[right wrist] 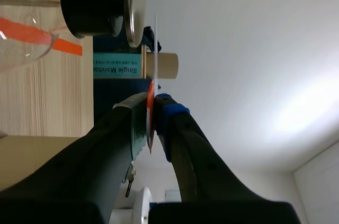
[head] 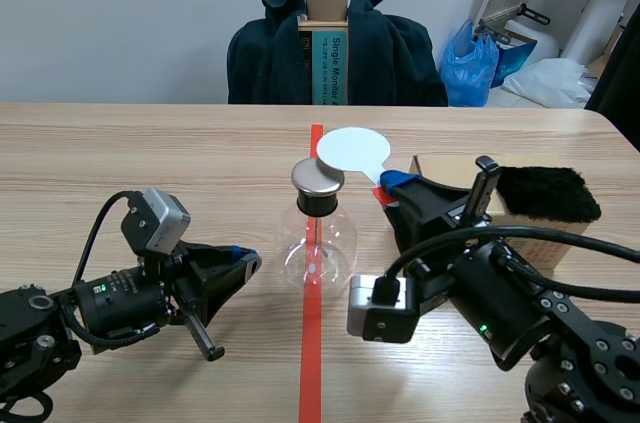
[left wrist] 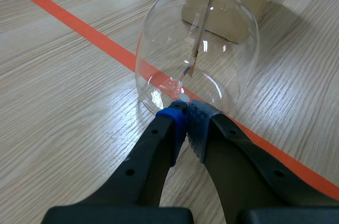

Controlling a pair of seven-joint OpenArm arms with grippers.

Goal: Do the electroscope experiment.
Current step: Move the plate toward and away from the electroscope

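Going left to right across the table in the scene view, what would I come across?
Left end effector → glass flask → right end effector, shut on a white disc → black fur pad.

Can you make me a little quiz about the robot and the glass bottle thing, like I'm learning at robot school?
1. True or false: the left claw is shut, with its tips at the foot of the glass flask.
2. What does the right claw hold? A) a spoon B) the white disc C) a ball
3. Fill in: the tape line that runs under the flask is coloured ____.

Key: 1 true; 2 B; 3 orange-red.
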